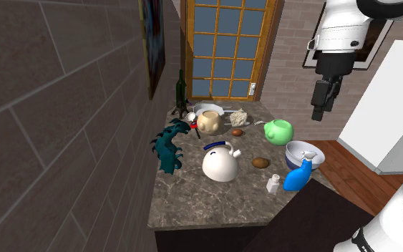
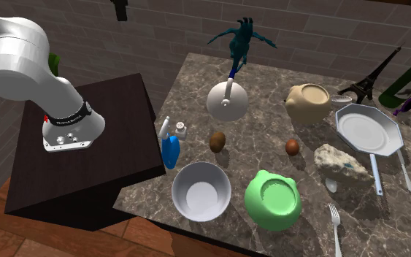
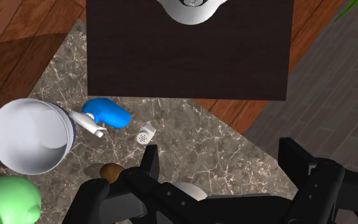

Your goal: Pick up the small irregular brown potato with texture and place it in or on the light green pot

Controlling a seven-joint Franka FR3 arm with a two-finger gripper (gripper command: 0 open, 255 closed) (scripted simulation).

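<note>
One potato near green pot, gripper spread, arm lettering (illegible)

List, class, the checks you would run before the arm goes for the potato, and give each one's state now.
1. Gripper open: ok, fingers apart, nothing between them.
2. Potato free: ok, lies alone on the counter, touching nothing.
3. Gripper over potato: not ok, it hangs high above, potato not between the fingers.
4. Green pot open: ok, no lid, nothing inside.
5. Blue spray bottle clear of the approach: cannot tell; it stands near the potato.
</note>
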